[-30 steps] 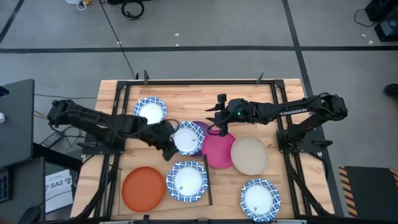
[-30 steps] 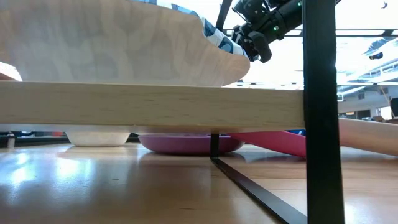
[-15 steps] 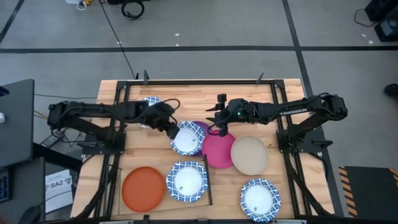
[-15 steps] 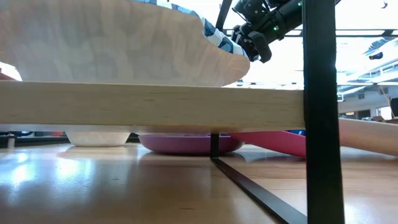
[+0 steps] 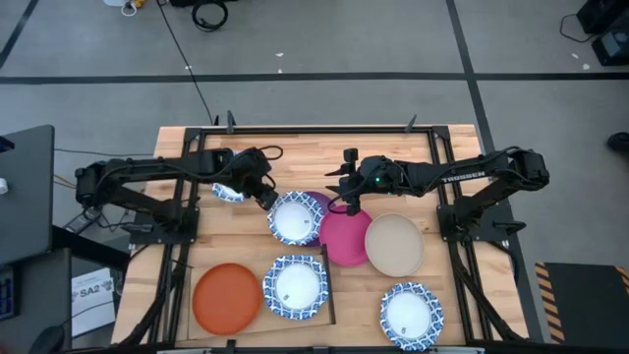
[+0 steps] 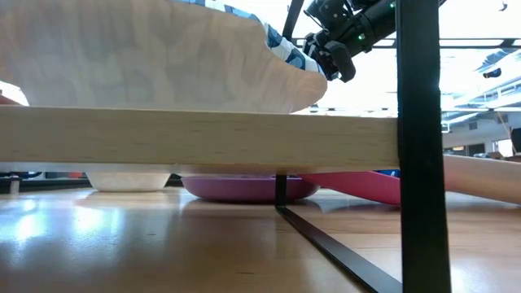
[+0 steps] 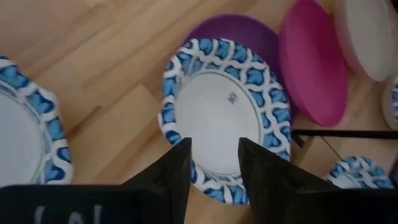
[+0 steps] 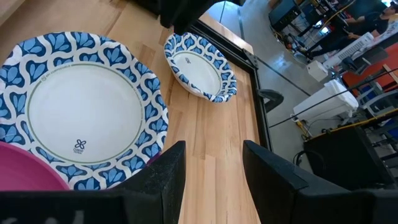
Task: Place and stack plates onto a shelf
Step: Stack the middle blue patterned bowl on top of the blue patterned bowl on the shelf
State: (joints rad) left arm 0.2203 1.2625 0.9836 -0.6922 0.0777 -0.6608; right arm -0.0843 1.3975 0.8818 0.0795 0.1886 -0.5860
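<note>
Change: your left gripper (image 5: 263,194) has pulled back from the white round plate with the blue patterned rim (image 5: 295,217), which a second ago it was well above, toward the bench's far-left area; that plate has stayed lying on the round purple plate (image 5: 319,202).
Meaning: you have let that plate go on the slatted wooden bench (image 5: 295,147), not on the shelf, so it seems the stacking there is yet to come.
Left fingers: apart in the left wrist view, holding nothing, hovering well above the released plate's far-left rim.
Right gripper: your right gripper (image 5: 346,202) has not moved, hanging over the far rim of the round magenta plate (image 5: 344,238); its fingers stand apart and empty.
Second patterned plate: a blue-rimmed white plate (image 5: 225,191) lies at the far-left, mostly under your left arm.
Shelf: the pale plywood shelf panel with dark edge strips (image 5: 324,307) sits at the bench's near edge, carrying an orange round plate (image 5: 227,297) and another blue-rimmed plate (image 5: 295,286).
Others: a beige plate (image 5: 395,245) beside the magenta one; a patterned plate (image 5: 411,315) at the near-right corner.
</note>
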